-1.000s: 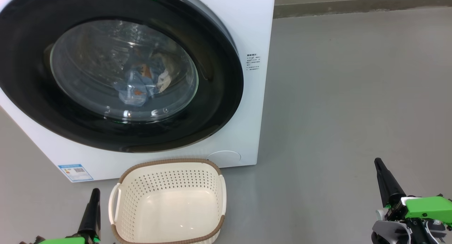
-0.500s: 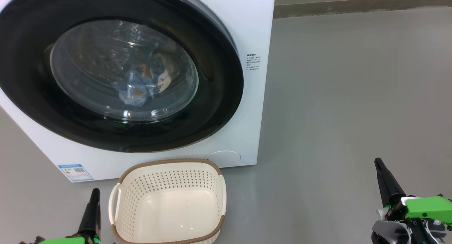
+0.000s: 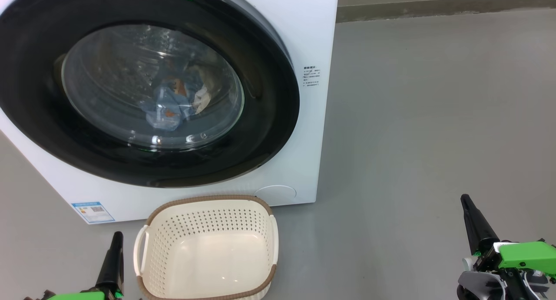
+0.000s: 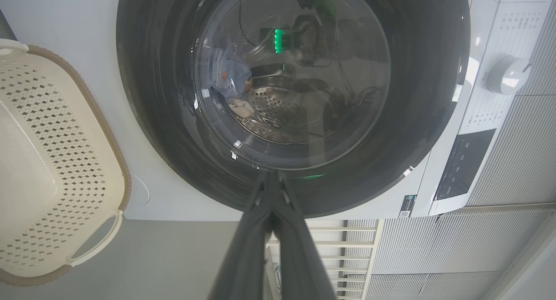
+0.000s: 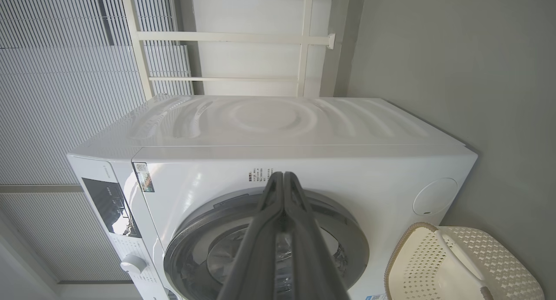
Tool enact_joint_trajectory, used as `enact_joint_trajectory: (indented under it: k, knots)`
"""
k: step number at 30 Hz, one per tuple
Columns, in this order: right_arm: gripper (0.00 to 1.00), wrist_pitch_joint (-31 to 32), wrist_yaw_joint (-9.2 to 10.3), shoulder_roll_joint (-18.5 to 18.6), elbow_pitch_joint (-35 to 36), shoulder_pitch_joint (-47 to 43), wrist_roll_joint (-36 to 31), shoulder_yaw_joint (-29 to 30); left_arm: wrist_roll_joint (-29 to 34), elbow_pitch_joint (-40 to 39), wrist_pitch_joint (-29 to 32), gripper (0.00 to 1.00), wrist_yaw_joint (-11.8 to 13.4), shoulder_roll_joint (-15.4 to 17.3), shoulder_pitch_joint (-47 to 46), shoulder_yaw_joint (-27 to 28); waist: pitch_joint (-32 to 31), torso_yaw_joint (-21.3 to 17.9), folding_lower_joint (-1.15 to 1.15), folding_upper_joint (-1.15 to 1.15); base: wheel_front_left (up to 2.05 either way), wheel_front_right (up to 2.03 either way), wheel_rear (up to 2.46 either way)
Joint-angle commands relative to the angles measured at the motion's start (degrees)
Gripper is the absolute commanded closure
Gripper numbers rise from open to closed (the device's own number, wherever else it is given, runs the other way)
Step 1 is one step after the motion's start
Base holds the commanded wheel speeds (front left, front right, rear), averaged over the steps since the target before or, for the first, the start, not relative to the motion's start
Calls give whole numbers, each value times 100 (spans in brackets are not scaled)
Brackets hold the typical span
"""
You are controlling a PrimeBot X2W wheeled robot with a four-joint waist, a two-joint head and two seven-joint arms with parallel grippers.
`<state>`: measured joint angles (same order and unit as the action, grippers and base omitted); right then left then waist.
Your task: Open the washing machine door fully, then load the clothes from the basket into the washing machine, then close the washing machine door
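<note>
I keep left gripper (image 3: 117, 238) and right gripper (image 3: 466, 202) clenched on nothing. Just right of my left one, the basket (image 3: 208, 199) lies bare; ahead, the washing machine door (image 3: 269, 117) sits closed over the clothes (image 3: 170, 108). I judge the closing step done; next, just park.

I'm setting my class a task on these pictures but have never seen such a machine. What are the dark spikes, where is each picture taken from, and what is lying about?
This is a two-armed wheeled robot. The dark spikes are its left gripper and right gripper, each two long fingers pressed shut, holding nothing. One picture looks down from its head; the other two come from wrist cameras looking along the fingers, so they appear turned. On the grey floor stands a washing machine, its door closed. Blue clothes lie inside, behind the glass. The basket in front is empty.
</note>
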<state>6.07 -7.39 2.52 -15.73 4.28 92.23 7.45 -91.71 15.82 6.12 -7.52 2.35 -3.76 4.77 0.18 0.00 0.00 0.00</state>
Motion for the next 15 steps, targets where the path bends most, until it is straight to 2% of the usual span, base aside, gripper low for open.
enact_joint_trajectory:
  k: [1,15]
  knots:
    - [100,34,-10,47,171,190,2,-103,-45,-177,37,100,3,53,-243,175,0,0,0,0,0,0,0]
    - [100,37,-10,44,171,190,-1,-100,-46,-177,36,100,3,53,-243,175,0,0,0,0,0,0,0]
